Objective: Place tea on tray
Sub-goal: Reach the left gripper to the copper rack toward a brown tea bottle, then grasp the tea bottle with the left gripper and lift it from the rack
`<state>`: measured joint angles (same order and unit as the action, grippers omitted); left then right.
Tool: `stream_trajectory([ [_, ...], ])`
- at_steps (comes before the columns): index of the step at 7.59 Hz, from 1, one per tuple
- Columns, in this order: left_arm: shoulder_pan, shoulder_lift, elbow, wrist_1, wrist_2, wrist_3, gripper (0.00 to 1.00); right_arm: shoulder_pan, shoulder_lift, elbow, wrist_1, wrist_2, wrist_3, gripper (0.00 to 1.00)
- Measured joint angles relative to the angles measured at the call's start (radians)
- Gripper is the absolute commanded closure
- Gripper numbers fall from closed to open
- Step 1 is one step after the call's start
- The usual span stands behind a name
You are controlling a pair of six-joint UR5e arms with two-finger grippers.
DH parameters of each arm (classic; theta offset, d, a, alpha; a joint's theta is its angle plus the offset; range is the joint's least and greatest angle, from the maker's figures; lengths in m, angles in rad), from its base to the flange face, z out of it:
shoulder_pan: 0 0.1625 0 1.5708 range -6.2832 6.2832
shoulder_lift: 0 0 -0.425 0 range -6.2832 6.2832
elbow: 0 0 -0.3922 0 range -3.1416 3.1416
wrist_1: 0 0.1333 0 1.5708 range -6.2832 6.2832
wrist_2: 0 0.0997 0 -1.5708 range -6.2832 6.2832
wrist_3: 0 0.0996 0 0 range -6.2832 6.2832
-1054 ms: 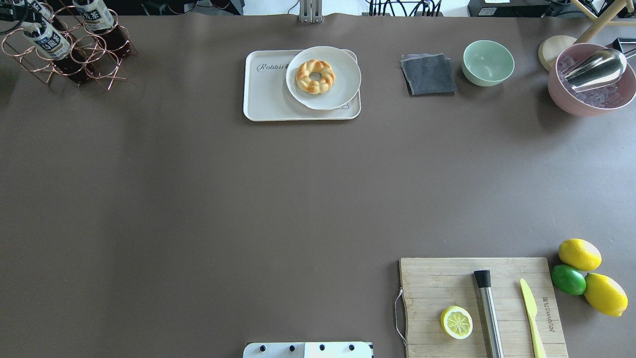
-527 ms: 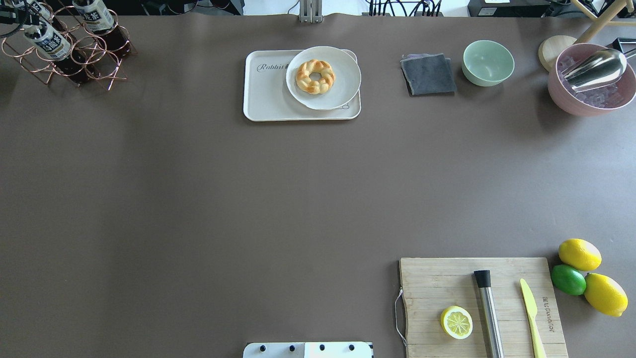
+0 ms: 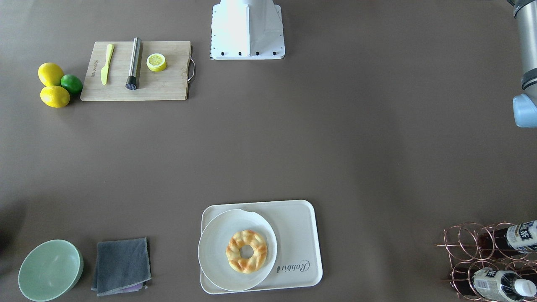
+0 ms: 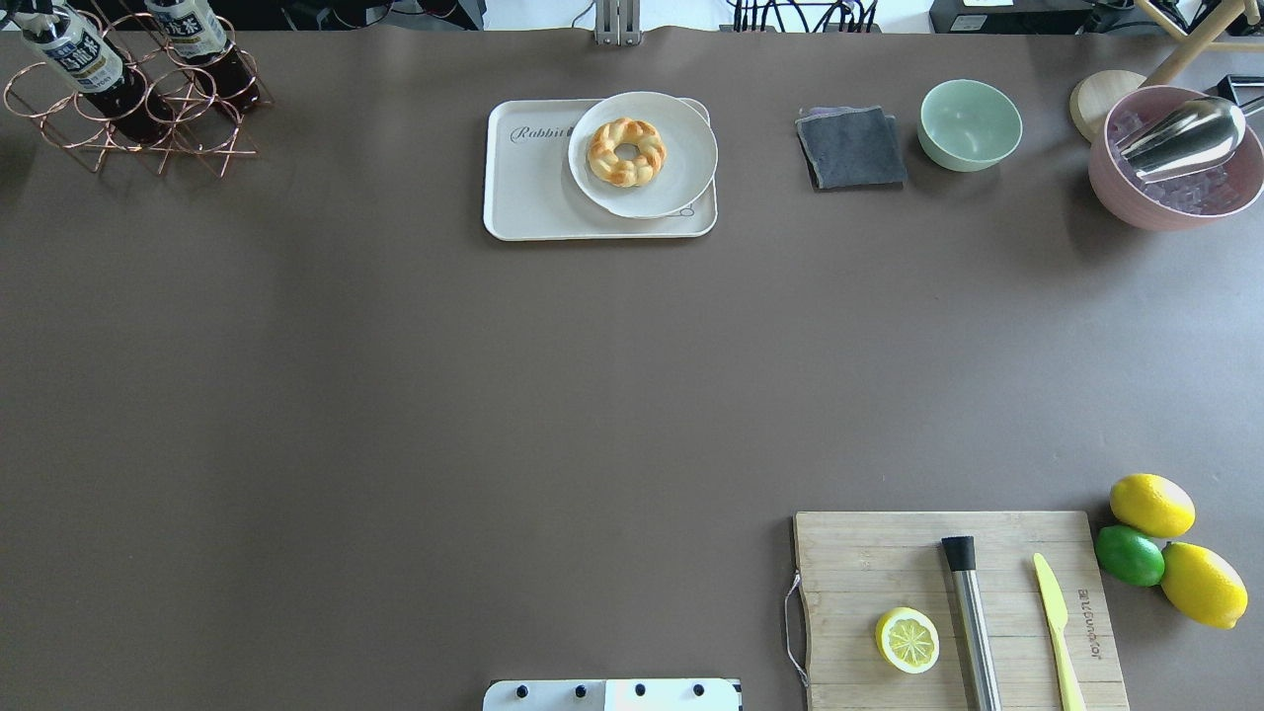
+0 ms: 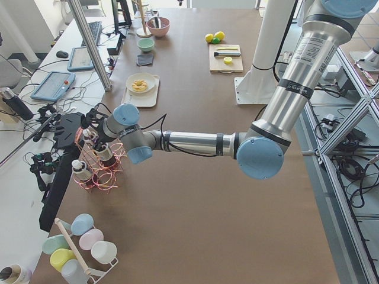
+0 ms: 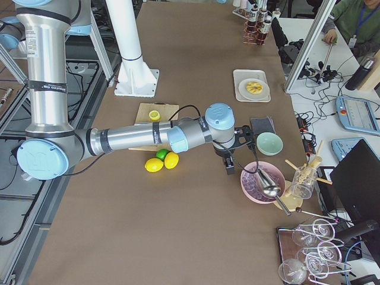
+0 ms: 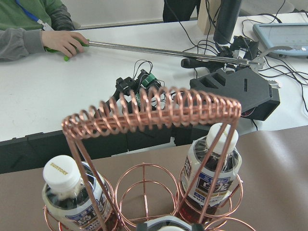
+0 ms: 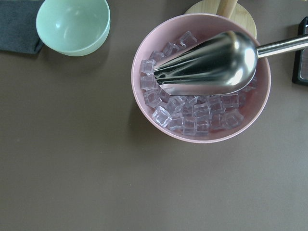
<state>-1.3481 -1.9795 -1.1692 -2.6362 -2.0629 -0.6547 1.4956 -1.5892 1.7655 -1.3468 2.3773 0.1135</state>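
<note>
The tea [image 4: 74, 59], a bold-labelled bottle of dark liquid, stands in a copper wire rack [image 7: 159, 110] at the table's far left corner; it also shows in the front view [image 3: 520, 235]. A second bottle [image 4: 195, 32] stands beside it. The cream tray [image 4: 528, 188] with "Rabbit" lettering lies at the far middle. My left gripper [image 5: 89, 131] hovers at the rack's top; it is closed on the tea bottle's top and holds it. The left wrist view shows two racked bottles and my fingertips around a cap at the bottom edge. My right gripper [image 6: 228, 166] hangs by the pink ice bowl [image 8: 137, 72]; it is empty, but I cannot tell whether it is open.
A white plate [image 4: 681, 148] with a braided doughnut [image 4: 626, 151] covers the tray's right part. A grey cloth [image 4: 851, 148], a green bowl [image 4: 970, 123], a metal scoop [image 8: 211, 62], a cutting board [image 4: 859, 563] and lemons [image 4: 1151, 505] lie to the right.
In the overhead view the tea bottle has shifted up and to the left in the rack. The dark gripper part near its cap has left the frame. Nothing else moved.
</note>
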Motion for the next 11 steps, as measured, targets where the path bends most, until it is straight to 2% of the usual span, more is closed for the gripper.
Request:
stream_trajectory([
  [2, -0.040, 0.001, -0.073, 0.072, -0.013, 0.004, 1.00, 0.000, -0.001, 0.000, 0.000, 0.000, 0.000, 0.00],
  [5, -0.124, 0.028, -0.229, 0.197, -0.152, 0.013, 1.00, 0.001, 0.000, 0.008, 0.001, 0.002, -0.002, 0.00],
  [7, -0.114, 0.085, -0.372, 0.230, -0.177, 0.014, 1.00, 0.001, 0.001, 0.020, 0.002, 0.002, -0.002, 0.00],
  [9, -0.011, 0.115, -0.548, 0.314, -0.166, 0.015, 1.00, 0.001, 0.000, 0.035, 0.003, -0.001, -0.004, 0.00],
  [11, 0.170, 0.090, -0.663, 0.365, -0.111, 0.020, 1.00, 0.001, -0.001, 0.047, 0.010, -0.001, -0.008, 0.00],
])
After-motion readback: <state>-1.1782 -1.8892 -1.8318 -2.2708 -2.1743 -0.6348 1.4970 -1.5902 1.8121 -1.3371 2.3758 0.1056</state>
